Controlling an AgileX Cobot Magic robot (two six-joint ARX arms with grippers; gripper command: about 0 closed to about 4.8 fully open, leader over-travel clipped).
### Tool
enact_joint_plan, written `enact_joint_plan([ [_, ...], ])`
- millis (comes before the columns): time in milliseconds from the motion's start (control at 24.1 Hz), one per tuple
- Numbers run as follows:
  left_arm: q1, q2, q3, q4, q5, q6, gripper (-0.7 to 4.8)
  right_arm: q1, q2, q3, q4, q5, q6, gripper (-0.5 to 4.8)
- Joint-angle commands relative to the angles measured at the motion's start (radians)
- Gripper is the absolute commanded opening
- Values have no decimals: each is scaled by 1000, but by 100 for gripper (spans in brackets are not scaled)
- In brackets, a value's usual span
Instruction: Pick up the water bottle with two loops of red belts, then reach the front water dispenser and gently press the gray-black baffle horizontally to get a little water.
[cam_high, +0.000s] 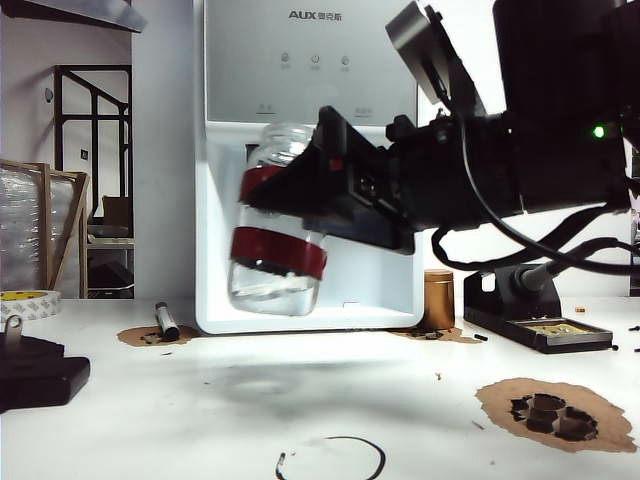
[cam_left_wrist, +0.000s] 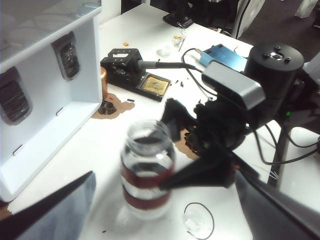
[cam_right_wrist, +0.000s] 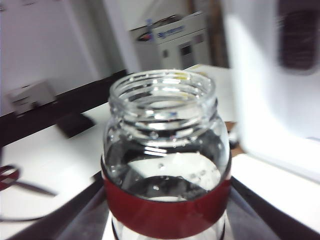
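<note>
One water bottle (cam_high: 277, 235) with two red bands (cam_high: 278, 252), one water dispenser (cam_high: 310, 150) with two dark baffles (cam_left_wrist: 66, 55) in its bay, three panel icons (cam_high: 314, 61), one copper cylinder (cam_high: 438, 298), one soldering station (cam_high: 535, 318), one tape roll (cam_high: 28, 302), maybe one marker (cam_high: 166, 321).

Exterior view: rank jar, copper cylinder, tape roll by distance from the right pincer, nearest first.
1. Jar: held in the right pincer, tilted, off the table in front of the dispenser.
2. Copper cylinder: on the table, below the arm, at the dispenser's right side.
3. Tape roll: far left table edge.
</note>
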Motion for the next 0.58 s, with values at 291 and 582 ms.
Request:
enact_joint_plan([
  [291, -1, -1, 5, 4, 1, 8, 479, 16, -4, -6, -64, -23, -76, 117],
  [582, -1, -1, 5, 6, 2, 8, 479, 18, 25, -16, -81, 74, -151, 121],
])
